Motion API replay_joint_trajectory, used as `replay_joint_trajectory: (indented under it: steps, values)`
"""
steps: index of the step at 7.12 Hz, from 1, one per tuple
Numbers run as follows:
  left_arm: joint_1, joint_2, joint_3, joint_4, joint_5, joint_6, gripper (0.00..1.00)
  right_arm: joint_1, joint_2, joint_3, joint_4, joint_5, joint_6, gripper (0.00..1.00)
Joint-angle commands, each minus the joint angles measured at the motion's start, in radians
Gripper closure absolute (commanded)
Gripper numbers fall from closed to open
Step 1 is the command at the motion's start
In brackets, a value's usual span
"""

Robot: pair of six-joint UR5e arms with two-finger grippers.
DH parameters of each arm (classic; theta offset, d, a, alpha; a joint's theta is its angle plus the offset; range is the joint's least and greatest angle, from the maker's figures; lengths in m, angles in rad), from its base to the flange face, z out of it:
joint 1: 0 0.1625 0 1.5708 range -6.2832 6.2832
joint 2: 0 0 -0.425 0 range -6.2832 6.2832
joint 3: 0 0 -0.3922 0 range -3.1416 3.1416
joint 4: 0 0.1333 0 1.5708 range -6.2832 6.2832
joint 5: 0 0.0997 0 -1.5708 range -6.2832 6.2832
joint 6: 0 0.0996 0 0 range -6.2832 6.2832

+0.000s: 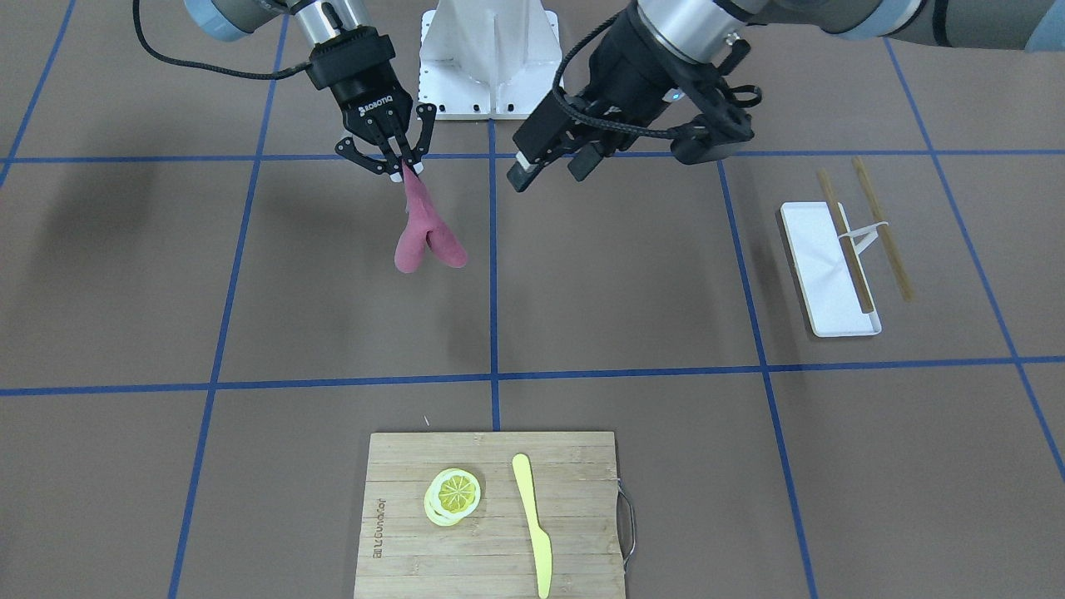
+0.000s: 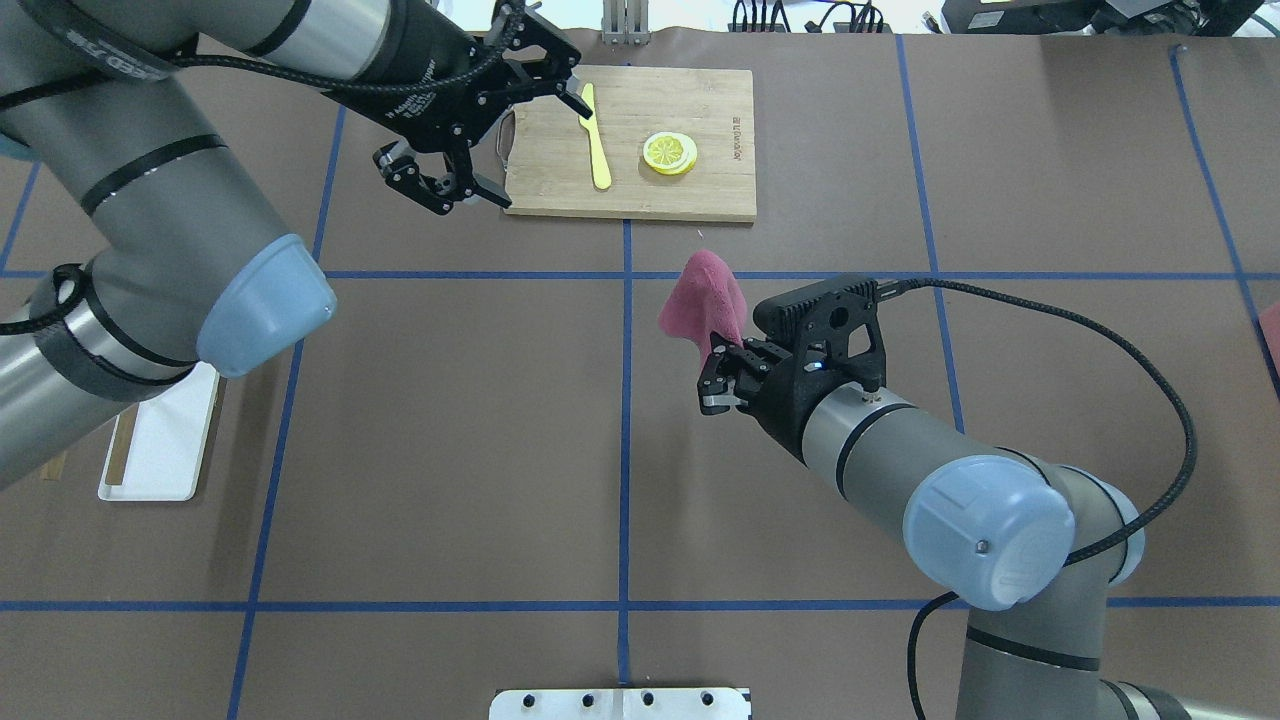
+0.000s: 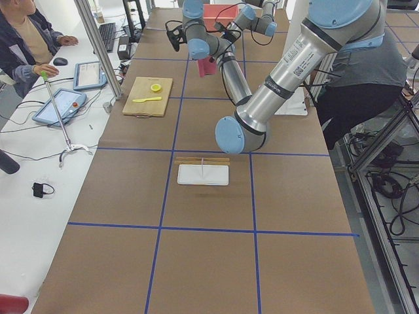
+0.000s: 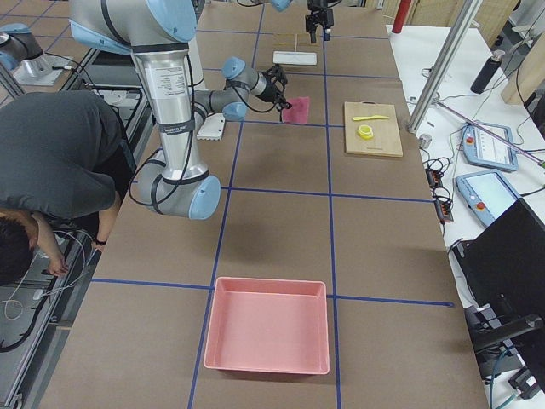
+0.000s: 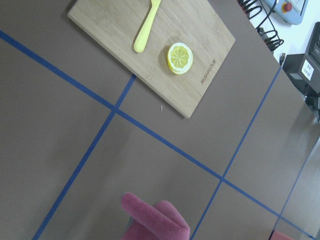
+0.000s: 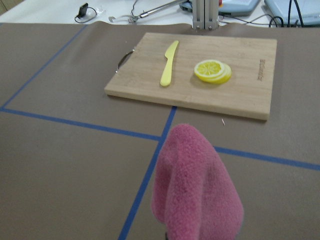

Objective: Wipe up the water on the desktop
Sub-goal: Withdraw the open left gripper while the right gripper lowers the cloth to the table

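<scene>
A broad stretch of bare surface [image 1: 632,274] is left between the cutting board [image 1: 491,516], on the side away from the robot, and the robot's base. The board's top is taken up by lemon slices [image 1: 453,492] and a yellow knife [image 1: 532,524]. Passage on the left side is blocked by a white tray [image 1: 828,266] and two sticks [image 1: 882,229], one lying on it and one just beside it. Room above the middle is narrowed by a pink cloth [image 1: 424,233] hanging from the right tool [image 1: 399,166] and by the raised left arm [image 1: 666,66]. The right end is occupied by a pink bin [image 4: 268,324].

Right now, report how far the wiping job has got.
Done: the right gripper is shut on the pink cloth. In hand: it dangles over the desktop, left gripper open and empty. Left: all the wiping; no water shows in any view.
</scene>
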Motion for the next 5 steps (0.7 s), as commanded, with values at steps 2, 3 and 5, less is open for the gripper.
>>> replay_joint_trajectory:
  steps: [2,3,5]
  values:
    - [-0.012,0.021,-0.006,0.005,-0.002,0.022,0.03,-0.001,-0.051,-0.067,-0.022,0.151,0.180,1.00]
    - [-0.012,0.022,-0.006,0.005,0.000,0.022,0.03,0.034,-0.091,-0.065,-0.022,0.229,0.185,1.00]
    - [-0.011,0.050,-0.027,0.005,0.000,0.022,0.03,0.170,-0.274,-0.004,0.010,0.400,0.164,1.00]
